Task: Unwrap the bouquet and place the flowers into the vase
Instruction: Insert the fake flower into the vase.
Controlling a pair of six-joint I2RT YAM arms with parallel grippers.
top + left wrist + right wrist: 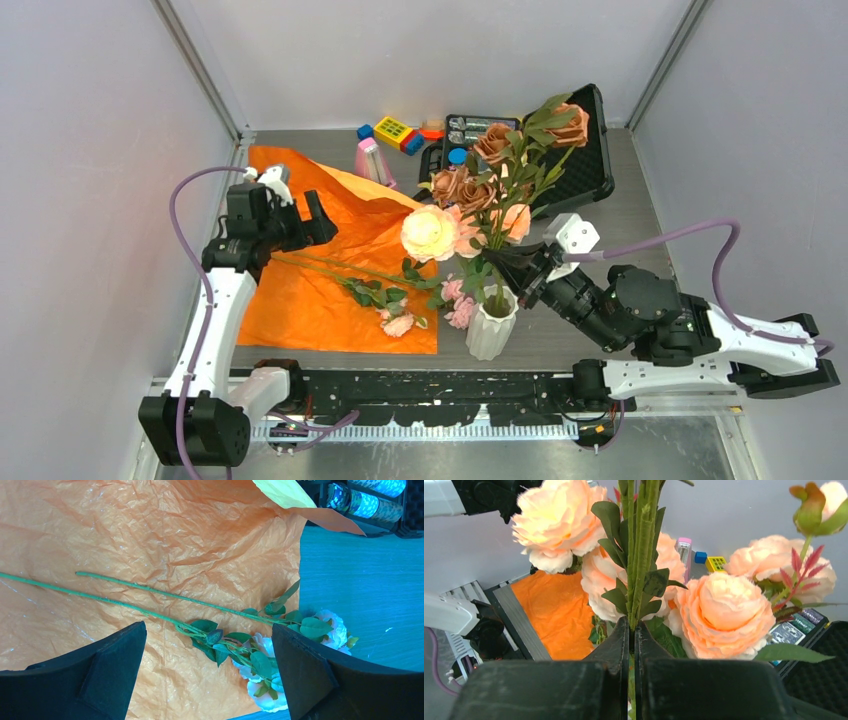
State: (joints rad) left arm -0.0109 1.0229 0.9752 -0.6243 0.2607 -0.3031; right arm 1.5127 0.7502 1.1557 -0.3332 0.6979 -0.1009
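Two loose flowers (345, 275) flat on orange paper (300, 315), desk (545, 345) 9 o'clock. Left gripper (298, 205) hovers over them, wide open and empty, prob lining up a grab. Right gripper (512, 265) clamped tight on bunch (490, 190) stems, upright over vase (490, 330) at 6 o'clock so they feed in.

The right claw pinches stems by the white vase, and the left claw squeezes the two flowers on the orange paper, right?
Not quite. The left claw is wide open above those flowers, not squeezing them; the left wrist view shows it.
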